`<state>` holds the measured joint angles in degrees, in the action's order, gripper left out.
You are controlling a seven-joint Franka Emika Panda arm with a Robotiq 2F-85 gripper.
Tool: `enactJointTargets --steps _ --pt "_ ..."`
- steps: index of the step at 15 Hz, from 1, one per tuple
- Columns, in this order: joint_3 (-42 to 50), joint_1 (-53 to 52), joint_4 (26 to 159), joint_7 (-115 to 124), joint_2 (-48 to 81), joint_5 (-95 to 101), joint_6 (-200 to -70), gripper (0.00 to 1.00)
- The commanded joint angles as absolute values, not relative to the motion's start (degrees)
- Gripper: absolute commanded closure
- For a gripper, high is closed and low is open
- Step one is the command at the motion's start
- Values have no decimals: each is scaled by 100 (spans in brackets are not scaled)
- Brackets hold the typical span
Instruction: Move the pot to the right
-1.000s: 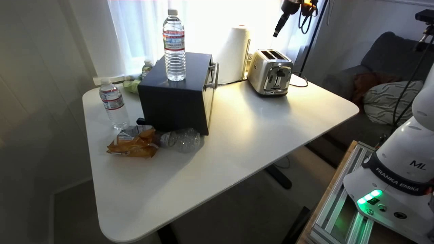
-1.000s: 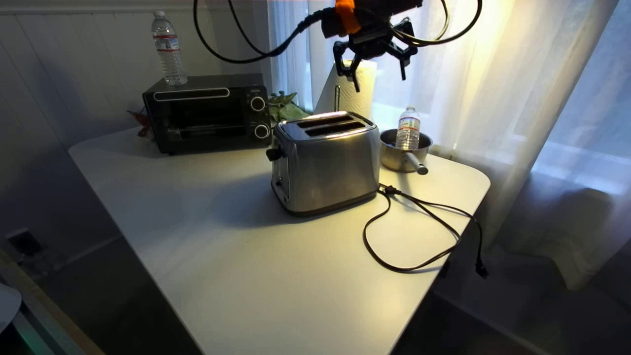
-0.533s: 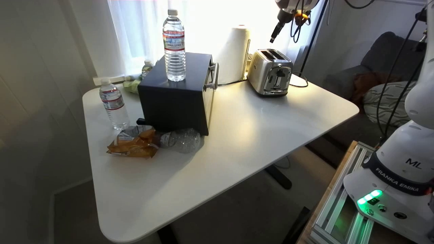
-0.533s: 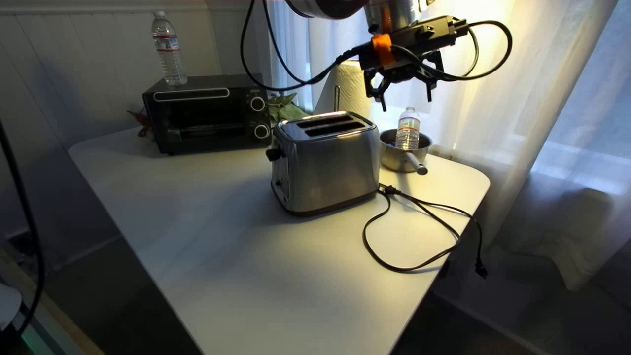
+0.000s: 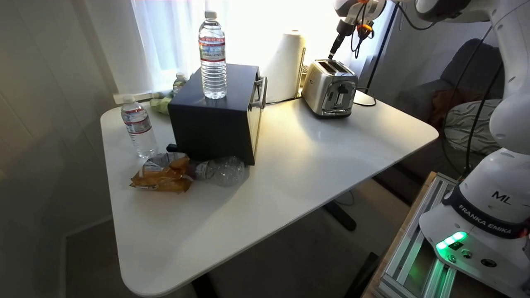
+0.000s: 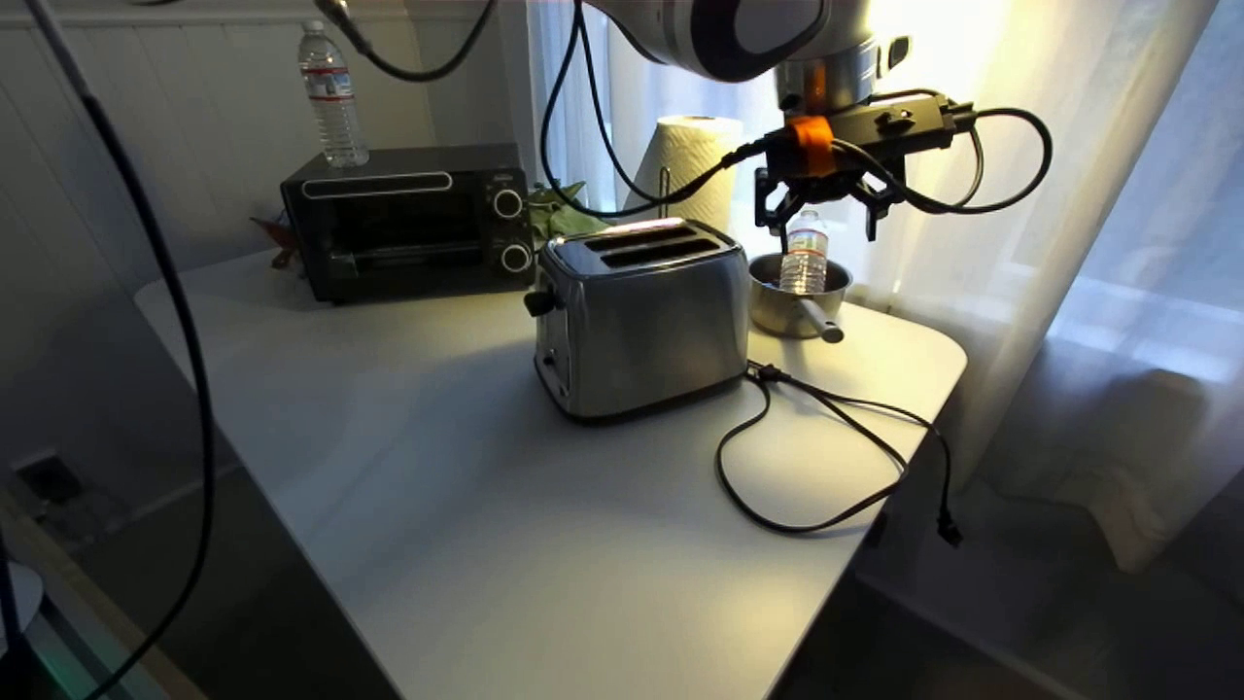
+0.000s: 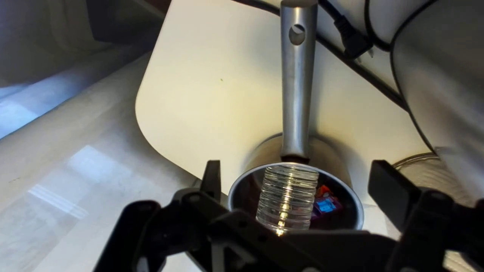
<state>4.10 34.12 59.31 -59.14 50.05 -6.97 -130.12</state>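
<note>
White bench (image 5: 290,182), rounded corners

Far right corner: pot (image 6: 777,314) nearby, toaster (image 6: 646,335) inward; dark cord (image 6: 797,532) looped toward right edge, plug (image 6: 948,532) hanging past it. Far edge: paper towel roll (image 5: 285,68), green leafy thing (image 6: 564,214). Toaster oven (image 5: 211,132) toward far left corner. Left edge: standing bottle (image 5: 139,126) nearest, orange bag (image 5: 165,177) inward, bottle on its side (image 5: 230,171) further in.

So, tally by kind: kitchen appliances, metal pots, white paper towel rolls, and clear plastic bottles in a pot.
Appliances: 2 (chrome two-slot toaster, dark boxy toaster oven)
Round metal pot: 1
White paper towel roll: 1
Clear plastic bottle in the pot: 1
Total: 5
</note>
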Motion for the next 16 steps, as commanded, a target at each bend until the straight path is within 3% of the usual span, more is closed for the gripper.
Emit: enactJointTargets --steps 1,16 --pt "175 3665 4561 -6271 5897 -837 -12415 0" --pt "-252 4034 2680 -6333 7255 -802 -11123 0"
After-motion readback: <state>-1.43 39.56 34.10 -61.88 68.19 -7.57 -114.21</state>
